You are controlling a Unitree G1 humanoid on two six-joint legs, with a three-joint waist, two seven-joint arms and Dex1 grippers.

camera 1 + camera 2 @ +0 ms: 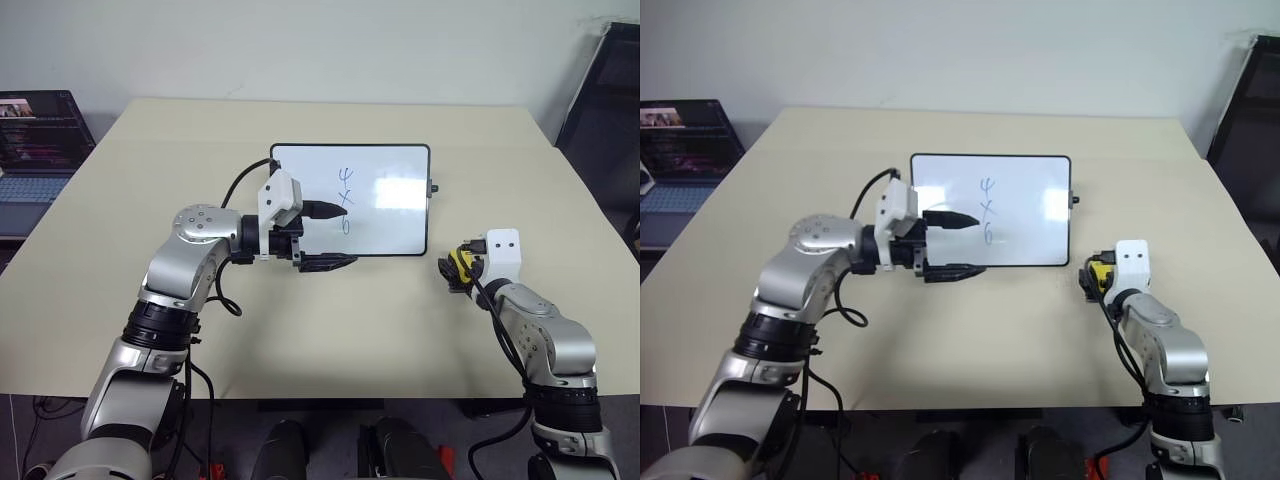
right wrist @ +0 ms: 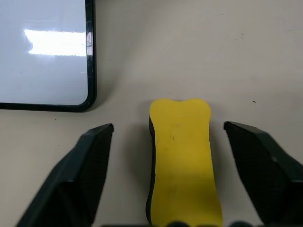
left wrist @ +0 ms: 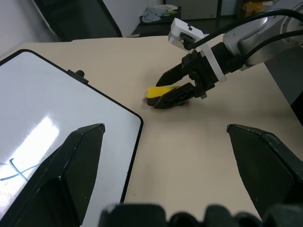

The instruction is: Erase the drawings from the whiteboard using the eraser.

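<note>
We see the whiteboard (image 1: pixel 385 200) lying flat on the beige table (image 1: pixel 330 320), about centre, toward the far half. Thin black frame, rounded corners, small black knob (image 1: pixel 433 187) on its right edge. The drawings (image 1: pixel 346 198) are blue marker marks stacked far-to-near, roughly "4", "x", "6", just left of the board's middle. Rest of the board is bare white w/ a glare patch to the right of the marks.

The eraser (image 2: pixel 183 161) is on the table just right of the board's near-right corner, not touching the frame; yellow top, black underside showing along its edge.

Right gripper (image 2: pixel 177 165) sits low over the eraser, one black finger on each side of it. In the right wrist view there's a clear gap betw. each finger and the yellow block, so jaws are apart and straddling, not clamped; nothing held. Left wrist view shows the same: fingers (image 3: pixel 173 75) bracketing the eraser at table level.

Left gripper (image 1: pixel 328 236) hangs over the board's near-left part, pointing right, jaws spread wide, empty. Its far finger tip lies over the board just left of the marks; near finger is at the board's near edge.

A laptop (image 1: pixel 35 150) w/ lit screen sits off the table at far left.
</note>
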